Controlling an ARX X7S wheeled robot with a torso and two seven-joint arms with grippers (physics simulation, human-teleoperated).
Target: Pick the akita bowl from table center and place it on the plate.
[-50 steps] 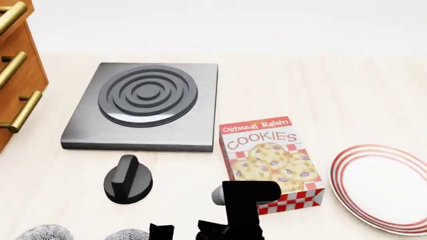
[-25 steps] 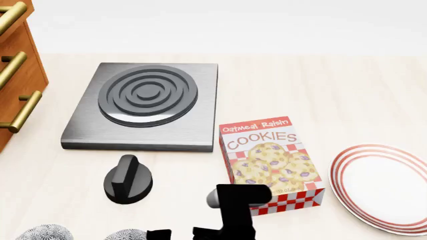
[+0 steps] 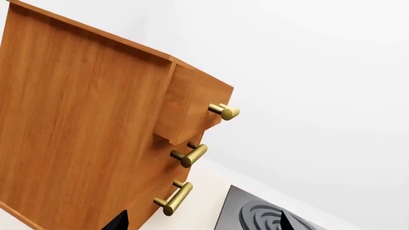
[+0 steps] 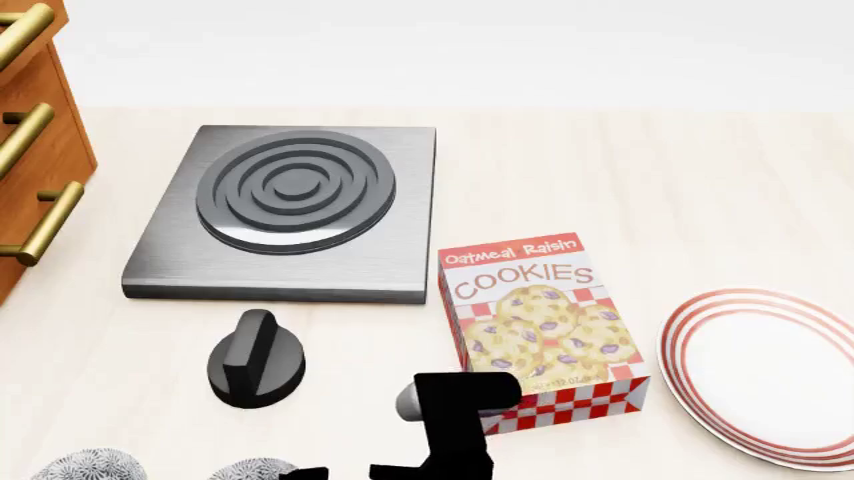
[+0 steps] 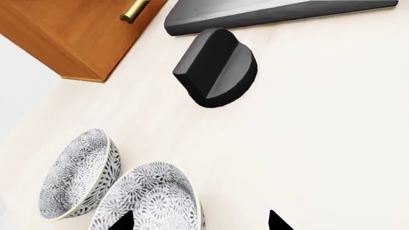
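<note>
The right gripper (image 5: 198, 221) hangs over the desk with its two dark fingertips (image 5: 122, 221) spread wide apart at the bottom edge of the right wrist view, holding nothing. Between those tips, at the lower centre of that frame, sits the akita bowl (image 5: 150, 199), its grey-black floral pattern turned toward the camera. A second bowl (image 5: 78, 175) of the same look sits just beside it, toward the lower left of the frame; whether the two touch cannot be told. In the head view the right arm (image 4: 454, 420) rises as a black shape at the bottom centre, and both bowls peek in at the bottom left edge.

Above the bowls in the right wrist view lies a black knob (image 5: 216, 67), with the edge of a grey hob plate (image 5: 275, 12) at the top and a wooden drawer cabinet (image 5: 70, 33) in the upper left.

The left gripper (image 3: 201, 224) shows only two dark tips, well apart, at the bottom of the left wrist view, with nothing between them.

In the head view a cookie box (image 4: 541, 325) lies right of centre on the pale desk (image 4: 667, 180), and the plate (image 4: 767, 375) with red rings rests at the right edge, well apart from the bowls.
</note>
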